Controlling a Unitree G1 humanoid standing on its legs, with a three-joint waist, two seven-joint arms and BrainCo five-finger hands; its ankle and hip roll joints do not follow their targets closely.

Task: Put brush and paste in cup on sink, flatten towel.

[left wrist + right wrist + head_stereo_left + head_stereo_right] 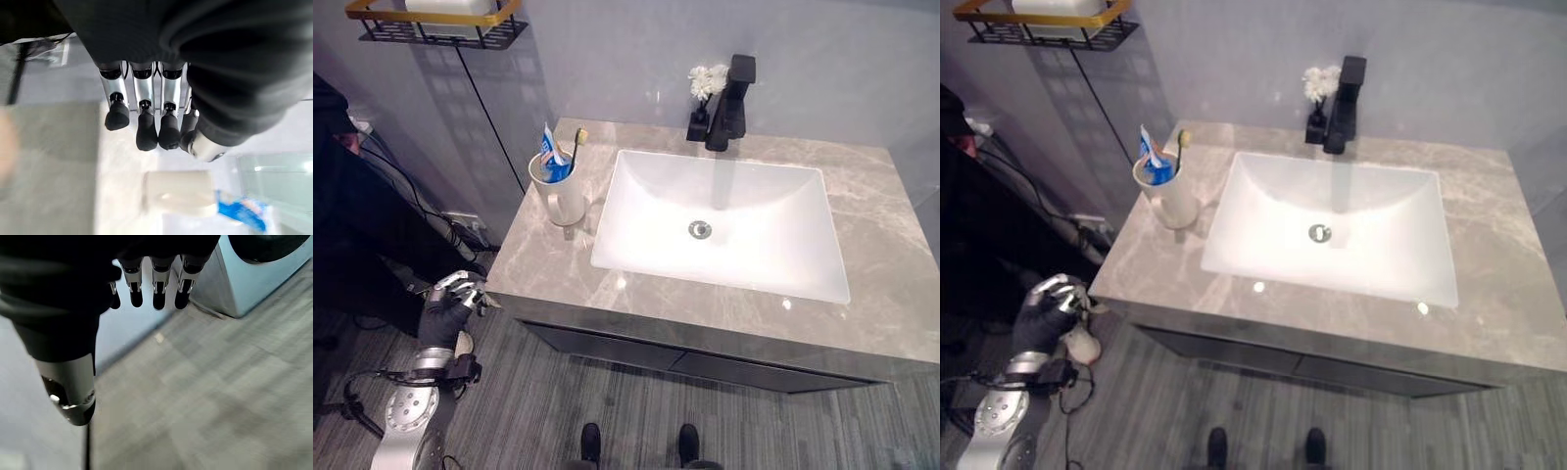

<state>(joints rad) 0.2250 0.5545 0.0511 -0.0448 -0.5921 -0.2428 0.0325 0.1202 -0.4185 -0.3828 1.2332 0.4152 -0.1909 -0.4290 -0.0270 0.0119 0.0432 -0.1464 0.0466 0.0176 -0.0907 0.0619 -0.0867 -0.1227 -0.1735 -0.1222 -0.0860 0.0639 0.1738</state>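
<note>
A white cup [558, 191] stands upright on the grey marble desk [891, 294], at about 9 o'clock from the sink basin [724, 220] and just beside its left rim. Inside the cup are 2 things: a blue-and-white toothpaste tube [549, 149], leaning with its crimped end up, and a toothbrush [578, 144] with a dark handle and a yellowish head, tilted toward 1 o'clock out of the rim. Both rest against the cup's inner wall, touching or nearly touching each other.

The white rectangular basin is sunk into the desk, with a round metal drain [700, 229] near its middle. At 12 o'clock from the basin stands a black faucet [732, 98], and just beside it, on its left, a small dark vase with white flowers [706, 83].

On the wall at about 10 o'clock from the cup hangs a black wire shelf with a yellow edge [431, 24], carrying a pale object I cannot identify.

The left hand [445, 308] is just beside the desk's left front corner, off the desk, fingers [146, 132] loosely curled and holding nothing. The right hand [73, 293] points at grey plank floor [220, 396], its fingers [157, 296] straight, apart and empty.
</note>
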